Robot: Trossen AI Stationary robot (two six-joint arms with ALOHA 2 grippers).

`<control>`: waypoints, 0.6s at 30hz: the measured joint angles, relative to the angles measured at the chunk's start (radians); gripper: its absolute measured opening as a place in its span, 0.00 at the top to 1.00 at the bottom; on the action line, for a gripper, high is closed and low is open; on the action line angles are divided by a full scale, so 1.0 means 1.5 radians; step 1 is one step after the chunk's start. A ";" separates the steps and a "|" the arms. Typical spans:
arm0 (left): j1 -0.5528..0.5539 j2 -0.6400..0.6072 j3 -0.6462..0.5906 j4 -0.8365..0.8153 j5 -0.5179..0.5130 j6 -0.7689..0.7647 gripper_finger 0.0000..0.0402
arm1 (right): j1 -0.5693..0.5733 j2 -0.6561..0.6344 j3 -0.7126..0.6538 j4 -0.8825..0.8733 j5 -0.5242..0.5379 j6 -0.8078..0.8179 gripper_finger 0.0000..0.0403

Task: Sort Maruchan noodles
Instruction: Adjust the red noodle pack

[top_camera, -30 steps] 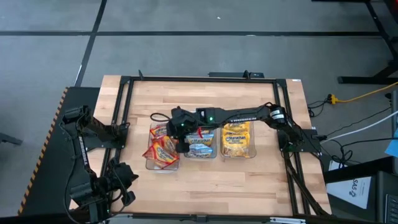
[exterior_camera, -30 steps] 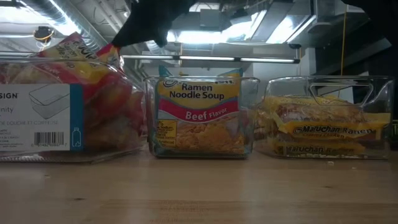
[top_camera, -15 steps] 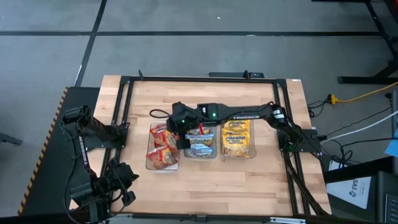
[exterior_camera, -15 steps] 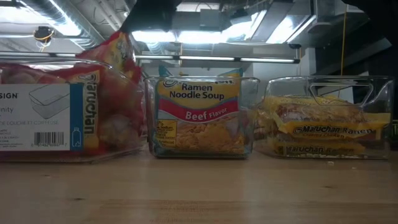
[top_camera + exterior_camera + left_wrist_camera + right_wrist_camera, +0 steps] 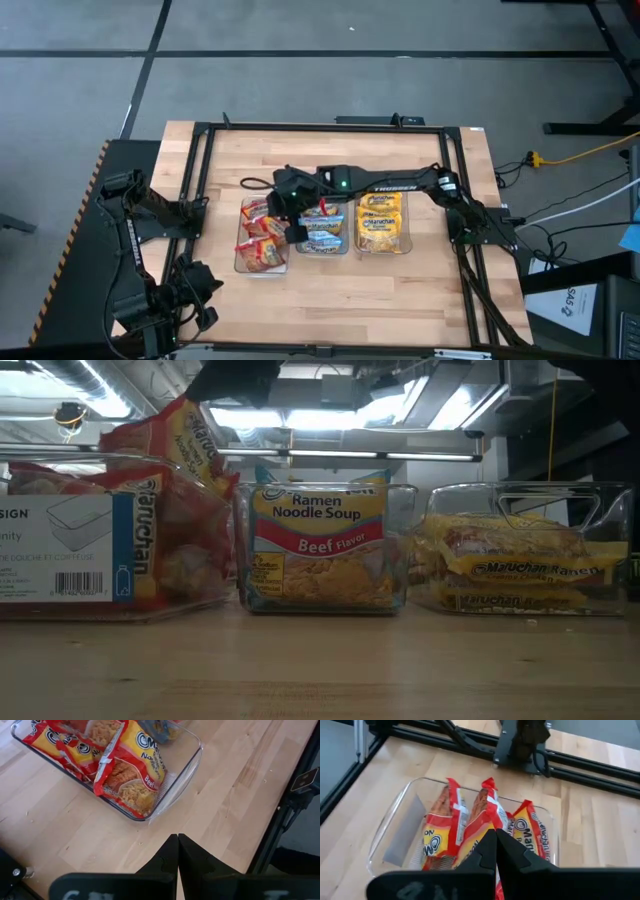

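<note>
Hovering over the left bin (image 5: 262,243), right end effector (image 5: 292,222) pressed together on a red packet (image 5: 485,822) above those already binned. Might snag and drag packets out on retreat. Left end effector (image 5: 178,840) closed, parked over bench.

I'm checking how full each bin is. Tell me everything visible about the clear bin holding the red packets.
The clear bin is a rectangular, see-through plastic container with rounded corners and a white barcode label on one wall. It sits flat on the wooden table, leftmost of three bins, close beside the middle one. Red and yellow Maruchan noodles fill it, some on edge, one poking above the rim under the right tool, which hangs shut over it.
</note>
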 joint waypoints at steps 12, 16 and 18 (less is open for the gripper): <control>0.000 0.000 0.000 0.016 0.000 0.000 1.00 | -0.005 0.018 0.000 0.034 0.012 0.003 0.99; 0.000 0.000 0.000 0.016 0.000 0.000 1.00 | -0.005 0.018 0.000 0.034 0.021 0.004 0.92; 0.000 0.000 0.000 0.016 0.000 0.000 1.00 | -0.005 0.018 0.000 0.034 0.021 0.004 0.88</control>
